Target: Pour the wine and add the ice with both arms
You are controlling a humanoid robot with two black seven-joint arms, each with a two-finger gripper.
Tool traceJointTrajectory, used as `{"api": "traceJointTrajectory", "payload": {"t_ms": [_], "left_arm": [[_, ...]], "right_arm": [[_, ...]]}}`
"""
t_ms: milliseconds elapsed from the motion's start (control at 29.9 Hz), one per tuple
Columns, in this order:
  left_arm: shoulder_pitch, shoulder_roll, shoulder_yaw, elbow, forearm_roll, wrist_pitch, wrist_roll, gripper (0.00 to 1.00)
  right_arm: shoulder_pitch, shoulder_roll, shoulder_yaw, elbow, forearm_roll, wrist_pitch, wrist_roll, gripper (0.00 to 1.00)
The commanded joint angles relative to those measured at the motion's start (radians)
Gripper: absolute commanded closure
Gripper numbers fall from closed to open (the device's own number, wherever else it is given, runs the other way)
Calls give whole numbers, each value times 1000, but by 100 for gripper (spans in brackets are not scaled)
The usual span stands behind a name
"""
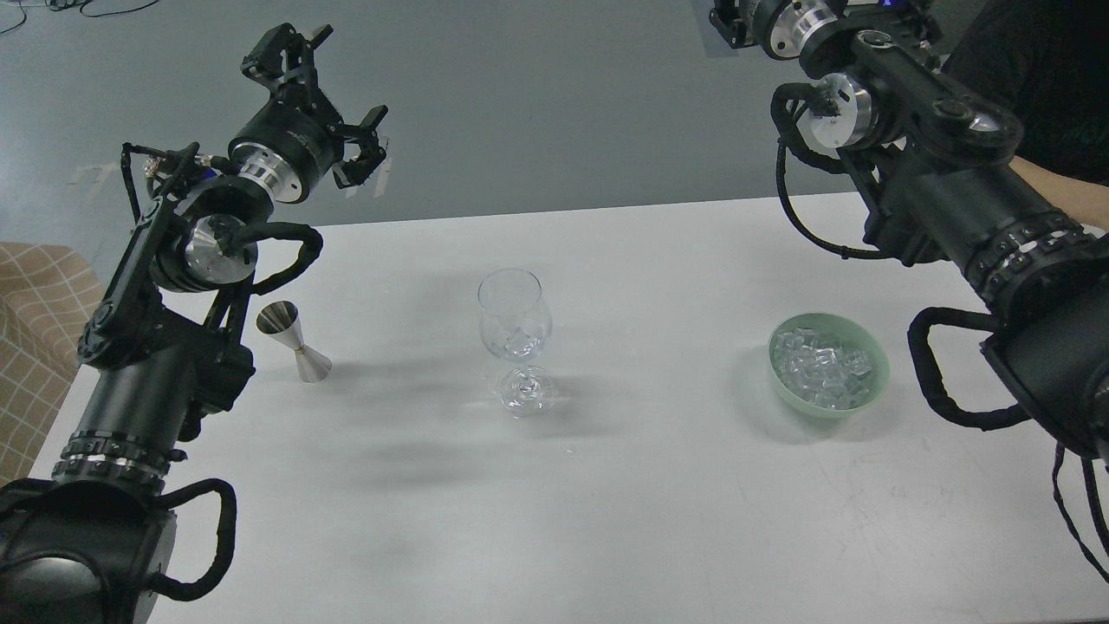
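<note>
A clear wine glass stands upright in the middle of the white table, with what looks like an ice cube at the bottom of its bowl. More ice cubes fill a pale green bowl to the right. My left gripper is open and empty, raised above the table's far left edge, well away from the glass. Of my right gripper only the base shows at the top edge; its fingers are cut off.
A steel jigger stands upright left of the glass, close beside my left arm. A person's forearm and dark clothing are behind my right arm. A beige checked surface lies off the table's left edge.
</note>
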State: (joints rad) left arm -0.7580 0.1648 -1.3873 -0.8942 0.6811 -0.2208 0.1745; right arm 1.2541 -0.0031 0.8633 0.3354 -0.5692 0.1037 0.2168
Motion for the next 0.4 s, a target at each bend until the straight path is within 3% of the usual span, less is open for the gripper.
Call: {"api": "traceJointTrajectory", "payload": {"t_ms": [0,167,301,368], "left_arm": [[8,-5,-2,-8,-11,-6,-1,2],[0,-10,-1,3,-71,8,-13,2],[-6,-4,2,8,-71,52,-102,2],[-4,-4,2,8,-71,57,-99,2]], "right_arm": [[-31,-9,5,39,2,7,12,0],[-81,-55,7,155,2,17,10,0],[-93,-52,11,189,20,14,10,0],[-91,-51,13,189,44,14,12,0]]}}
